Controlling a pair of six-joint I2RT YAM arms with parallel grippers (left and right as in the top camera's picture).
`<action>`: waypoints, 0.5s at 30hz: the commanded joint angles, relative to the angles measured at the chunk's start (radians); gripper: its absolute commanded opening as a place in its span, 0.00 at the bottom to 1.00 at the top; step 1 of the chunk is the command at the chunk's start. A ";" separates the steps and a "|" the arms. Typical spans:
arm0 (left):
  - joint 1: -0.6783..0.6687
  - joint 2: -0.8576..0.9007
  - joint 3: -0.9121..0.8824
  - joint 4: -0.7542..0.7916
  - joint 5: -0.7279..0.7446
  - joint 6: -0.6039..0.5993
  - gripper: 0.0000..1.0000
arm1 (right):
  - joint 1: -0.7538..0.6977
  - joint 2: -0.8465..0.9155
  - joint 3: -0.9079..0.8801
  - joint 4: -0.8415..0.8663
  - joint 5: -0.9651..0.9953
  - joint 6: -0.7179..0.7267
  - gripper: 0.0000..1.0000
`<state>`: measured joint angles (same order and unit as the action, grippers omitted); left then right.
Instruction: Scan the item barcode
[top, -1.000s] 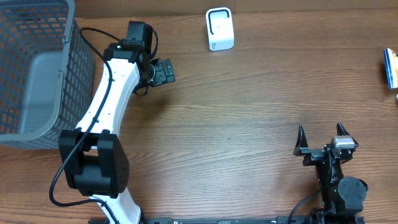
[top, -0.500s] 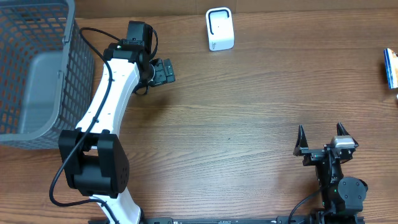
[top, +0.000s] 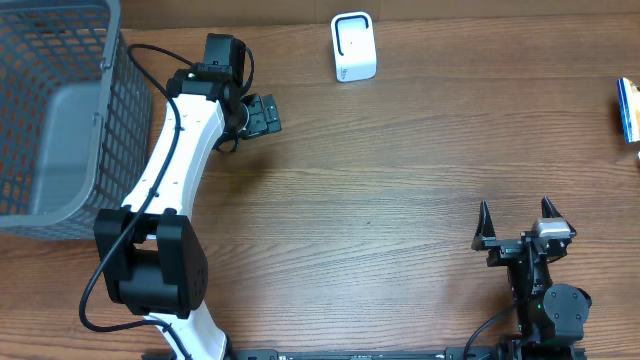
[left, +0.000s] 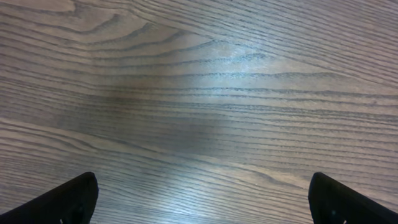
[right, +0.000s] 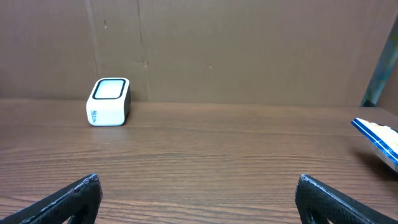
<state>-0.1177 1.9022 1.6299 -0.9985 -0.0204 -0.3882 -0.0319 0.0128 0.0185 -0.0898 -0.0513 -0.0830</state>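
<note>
Blue-white packet (top: 628, 110): by the table's (top: 400, 200) right edge, untouched.
Left gripper (top: 262, 115): spread, empty.
Right gripper (top: 516, 225): spread, empty.
Risk: a clumsy nudge could push the packet off; barcode may face away from scanner (top: 353, 47).

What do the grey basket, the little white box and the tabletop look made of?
Basket: grey open-grid mesh, matte, probably plastic or coated wire.
White box: smooth shell, likely glossy plastic, with a dark-rimmed window.
Tabletop: brown wood grain with soft sheen; solid wood or laminate, can't tell.
</note>
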 joint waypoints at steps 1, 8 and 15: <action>0.001 -0.015 0.016 -0.016 -0.028 0.018 1.00 | 0.005 -0.010 -0.010 0.006 0.006 -0.007 1.00; 0.001 -0.178 -0.072 -0.011 -0.085 0.016 1.00 | 0.005 -0.010 -0.010 0.007 0.006 -0.007 1.00; 0.001 -0.488 -0.398 0.236 -0.116 0.120 1.00 | 0.005 -0.010 -0.010 0.007 0.006 -0.007 1.00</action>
<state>-0.1177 1.5391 1.3560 -0.8211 -0.1097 -0.3603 -0.0319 0.0128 0.0185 -0.0902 -0.0513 -0.0830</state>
